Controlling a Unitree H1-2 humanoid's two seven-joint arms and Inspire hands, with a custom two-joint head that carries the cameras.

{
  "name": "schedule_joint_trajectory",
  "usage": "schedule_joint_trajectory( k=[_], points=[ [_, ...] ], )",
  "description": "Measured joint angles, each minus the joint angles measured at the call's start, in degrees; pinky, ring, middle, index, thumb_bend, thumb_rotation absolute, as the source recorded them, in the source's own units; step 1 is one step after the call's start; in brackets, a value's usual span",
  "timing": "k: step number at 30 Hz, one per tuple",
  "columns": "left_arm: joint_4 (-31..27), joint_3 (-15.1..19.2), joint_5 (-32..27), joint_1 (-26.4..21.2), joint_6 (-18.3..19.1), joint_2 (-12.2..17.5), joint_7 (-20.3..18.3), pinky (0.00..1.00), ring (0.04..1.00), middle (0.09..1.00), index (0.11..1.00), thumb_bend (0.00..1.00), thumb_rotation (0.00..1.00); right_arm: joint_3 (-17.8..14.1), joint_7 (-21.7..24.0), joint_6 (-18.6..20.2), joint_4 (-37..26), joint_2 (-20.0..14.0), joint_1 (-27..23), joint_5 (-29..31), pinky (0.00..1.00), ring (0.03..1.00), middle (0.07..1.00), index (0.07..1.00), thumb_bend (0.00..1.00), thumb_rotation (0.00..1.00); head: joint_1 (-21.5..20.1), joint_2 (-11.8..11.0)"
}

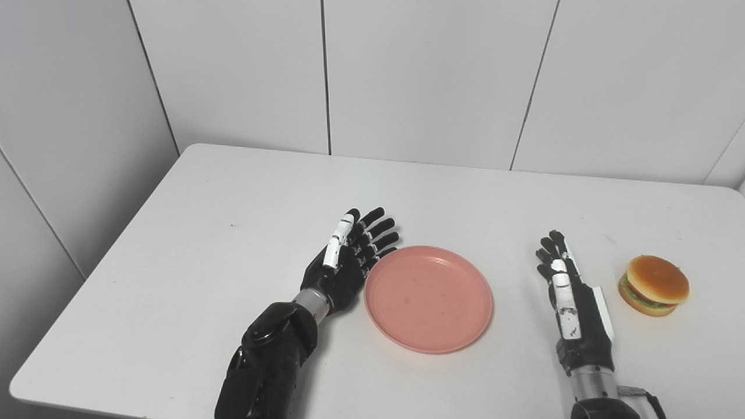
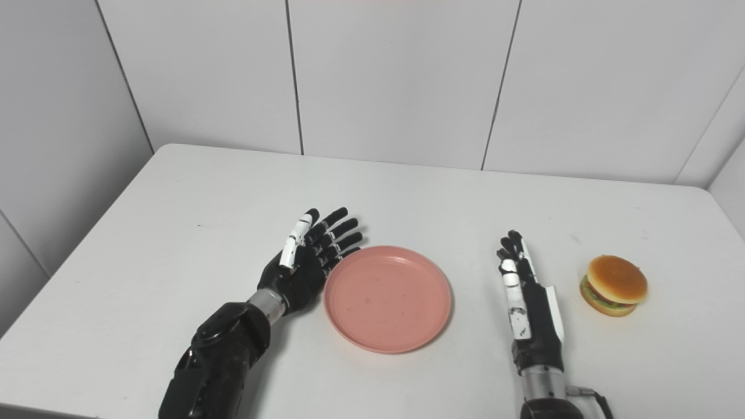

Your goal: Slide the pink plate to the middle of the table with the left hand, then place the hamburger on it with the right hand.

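- Sitting near the middle of the white table, a bit toward the near edge, the pink plate is seen lying flat and bare, with only a few tiny specks on it.
- The left hand is placed right at the plate's left rim, edge-on to the table, palm turned toward the plate. Its fingers are stretched out straight and slightly fanned, so it's open and nothing is held. The fingertips look like they reach the plate's upper-left rim, but whether actual contact is made can't be told for sure.
- The left forearm is angled up from the bottom edge toward the plate, dark and shiny, with a metal wrist ring showing.
- The right hand is set upright on its edge too, to the right of the plate and clearly apart from it. Its fingers are extended and held close together, pointing away toward the wall, nothing gripped.
- The hamburger is found on the table to the right of the right hand, near it but not touched. It's standing upright, bun on top, greens and patty visible at the side.
- The right hand is therefore between plate and hamburger.
- Plain white wall panels are seen behind the table.
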Motion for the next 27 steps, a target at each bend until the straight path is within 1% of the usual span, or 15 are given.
schedule_joint_trajectory(
  k=[2, 4, 7, 8, 10, 11, 13, 16, 17, 19, 20, 21, 24, 25, 27],
  points=[
    [0.1, 0.0, 0.0, 0.2, -0.7, -0.1, -0.1, 0.89, 0.893, 0.9, 0.892, 0.35, 1.0, 0.0, -0.1, 0.5, -0.1, 0.0, 0.0, -0.4, 0.93, 0.924, 0.929, 0.941, 0.36, 1.0, -2.0, -0.5],
    [0.3, -0.1, 0.0, 0.4, -1.4, -0.1, -0.5, 0.89, 0.894, 0.9, 0.892, 0.36, 1.0, 0.0, -0.3, 0.8, -0.2, -0.1, 0.0, -0.8, 0.92, 0.92, 0.926, 0.937, 0.37, 1.0, -2.5, -0.6],
    [0.4, 0.0, 0.0, 0.6, -2.1, 0.0, -0.9, 0.89, 0.887, 0.894, 0.893, 0.35, 1.0, 0.6, -0.6, 1.0, -1.2, -0.4, 0.3, -3.1, 0.88, 0.897, 0.918, 0.934, 0.39, 1.0, -5.2, -1.0],
    [0.4, 0.1, 0.0, 0.6, -2.3, 0.0, -1.0, 0.88, 0.889, 0.9, 0.897, 0.36, 1.0, 0.9, -0.6, 1.2, -1.7, -0.8, 0.5, -4.2, 0.87, 0.885, 0.91, 0.925, 0.41, 1.0, -6.5, -1.2],
    [0.4, 0.2, -0.1, 0.7, -2.3, 0.1, -1.2, 0.89, 0.892, 0.903, 0.9, 0.36, 1.0, 1.5, -0.6, 2.3, -3.7, -1.6, 0.7, -6.8, 0.84, 0.879, 0.903, 0.917, 0.44, 1.0, -7.0, -1.2],
    [0.4, 0.3, -0.1, 0.7, -2.3, 0.2, -1.2, 0.89, 0.895, 0.907, 0.903, 0.36, 1.0, 1.5, -0.9, 2.3, -4.7, -2.0, 0.6, -7.8, 0.83, 0.881, 0.899, 0.912, 0.47, 1.0, -9.3, -1.7],
    [0.4, 0.6, -0.3, 0.9, -2.4, 0.6, -1.7, 0.91, 0.903, 0.913, 0.907, 0.35, 1.0, 1.4, -1.4, 2.6, -6.5, -2.9, 0.2, -10.1, 0.83, 0.887, 0.902, 0.915, 0.51, 1.0, -10.2, -1.8],
    [0.7, 1.0, -0.6, 1.0, -2.7, 1.2, -2.7, 0.91, 0.907, 0.916, 0.906, 0.35, 1.0, 1.1, -1.8, 3.3, -8.3, -4.1, -1.1, -11.8, 0.84, 0.89, 0.907, 0.919, 0.53, 1.0, -11.1, -2.0],
    [0.8, 1.4, -0.6, 1.0, -2.8, 1.3, -2.9, 0.9, 0.903, 0.912, 0.905, 0.35, 1.0, 1.1, -1.9, 3.4, -9.0, -4.5, -1.6, -12.3, 0.84, 0.891, 0.91, 0.923, 0.52, 1.0, -13.0, -2.5],
    [0.9, 2.0, -0.6, 1.1, -2.9, 1.3, -2.9, 0.89, 0.9, 0.908, 0.904, 0.35, 1.0, 1.0, -1.9, 3.5, -10.0, -4.9, -2.2, -13.2, 0.83, 0.889, 0.914, 0.928, 0.52, 0.99, -13.0, -2.5],
    [0.9, 2.2, -0.6, 1.1, -2.9, 1.4, -2.9, 0.89, 0.9, 0.908, 0.902, 0.35, 1.0, 1.0, -1.9, 3.5, -10.3, -5.2, -2.4, -13.5, 0.81, 0.887, 0.915, 0.928, 0.52, 0.98, -14.1, -2.7],
    [0.9, 2.3, -0.6, 1.1, -2.9, 1.5, -3.1, 0.9, 0.901, 0.909, 0.902, 0.35, 1.0, 0.9, -1.9, 3.5, -10.6, -5.5, -2.6, -14.0, 0.82, 0.888, 0.909, 0.926, 0.53, 0.97, -14.1, -2.7],
    [1.6, 2.9, -1.2, 1.1, -3.4, 2.0, -4.0, 0.92, 0.918, 0.923, 0.914, 0.35, 1.0, 0.4, -2.3, 3.7, -12.5, -6.7, -3.0, -17.7, 0.79, 0.854, 0.873, 0.91, 0.57, 0.99, -17.0, -3.3],
    [2.1, 3.1, -1.8, 1.1, -3.6, 2.3, -4.7, 0.92, 0.926, 0.932, 0.924, 0.34, 1.0, 0.1, -2.6, 3.9, -13.4, -7.2, -3.2, -19.1, 0.79, 0.845, 0.869, 0.913, 0.58, 1.0, -17.1, -3.3],
    [2.8, 3.2, -2.4, 1.1, -4.0, 2.9, -5.8, 0.93, 0.926, 0.93, 0.924, 0.34, 1.0, -0.4, -2.7, 4.4, -14.9, -8.5, -3.8, -21.8, 0.78, 0.85, 0.884, 0.92, 0.6, 1.0, -19.3, -3.6]
  ],
)
